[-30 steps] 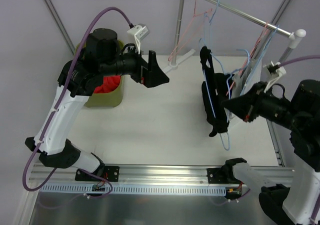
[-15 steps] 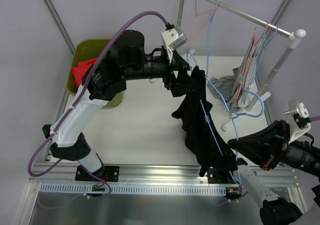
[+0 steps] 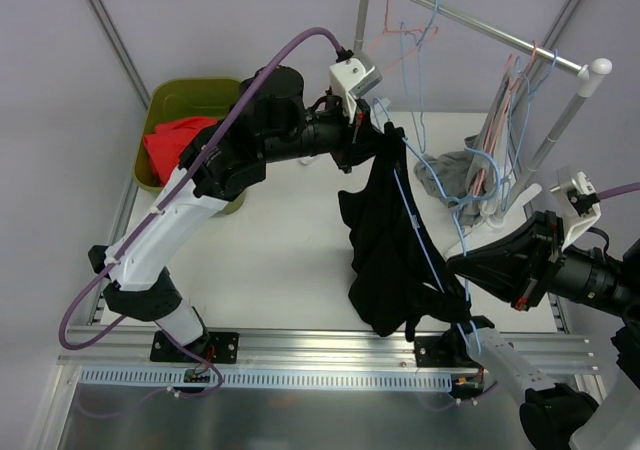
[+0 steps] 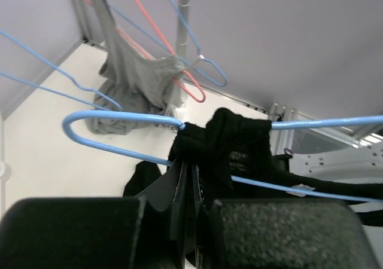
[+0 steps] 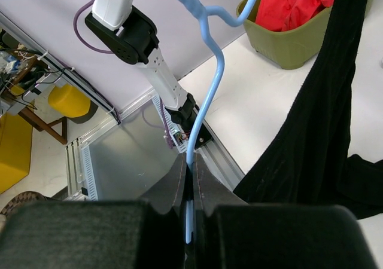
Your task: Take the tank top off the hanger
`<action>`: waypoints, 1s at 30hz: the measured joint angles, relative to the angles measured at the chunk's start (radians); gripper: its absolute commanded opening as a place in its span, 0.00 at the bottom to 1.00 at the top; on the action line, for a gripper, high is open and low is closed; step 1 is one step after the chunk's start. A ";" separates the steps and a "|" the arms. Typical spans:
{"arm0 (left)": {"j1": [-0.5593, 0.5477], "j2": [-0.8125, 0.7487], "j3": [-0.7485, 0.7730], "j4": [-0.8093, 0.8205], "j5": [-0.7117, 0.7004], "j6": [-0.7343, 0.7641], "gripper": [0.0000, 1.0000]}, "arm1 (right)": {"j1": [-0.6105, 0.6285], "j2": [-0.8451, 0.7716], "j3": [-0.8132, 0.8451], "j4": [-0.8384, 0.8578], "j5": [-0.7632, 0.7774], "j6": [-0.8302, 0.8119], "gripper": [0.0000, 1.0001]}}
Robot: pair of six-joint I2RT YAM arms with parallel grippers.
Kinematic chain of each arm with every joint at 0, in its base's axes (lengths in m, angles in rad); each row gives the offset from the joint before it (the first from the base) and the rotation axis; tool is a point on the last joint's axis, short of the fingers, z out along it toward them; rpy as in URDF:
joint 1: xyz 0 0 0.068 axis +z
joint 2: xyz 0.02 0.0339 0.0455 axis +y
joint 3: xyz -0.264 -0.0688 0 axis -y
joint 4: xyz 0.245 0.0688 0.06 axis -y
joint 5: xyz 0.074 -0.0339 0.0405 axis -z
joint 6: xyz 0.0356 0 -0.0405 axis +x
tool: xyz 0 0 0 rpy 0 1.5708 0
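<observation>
One tank top [image 3: 385, 260] on one blue hanger [image 5: 219, 72]: left gripper [image 4: 190, 182] clamps the fabric, right gripper [image 5: 189, 182] pinches hanger wire.

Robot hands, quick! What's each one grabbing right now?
Left gripper: shut on the black tank top.
Right gripper: shut on the blue hanger.

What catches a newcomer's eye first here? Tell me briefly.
A black tank top hangs stretched on a blue hanger over mid-table, the left pincer shut on its upper end and the right pincer shut on the hanger. Far left, red cloth lies in a green bin.
</observation>
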 measured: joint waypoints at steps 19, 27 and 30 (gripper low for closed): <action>0.122 -0.263 -0.407 -0.001 -0.732 -0.299 0.00 | 0.000 -0.043 -0.285 0.052 -0.081 -0.047 0.00; 0.155 -0.273 -0.438 -0.008 -0.649 -0.357 0.00 | 0.000 -0.063 -0.290 0.082 -0.187 -0.069 0.00; 0.165 -0.273 -0.429 -0.008 -0.565 -0.357 0.00 | 0.000 -0.064 -0.335 0.159 -0.262 -0.031 0.00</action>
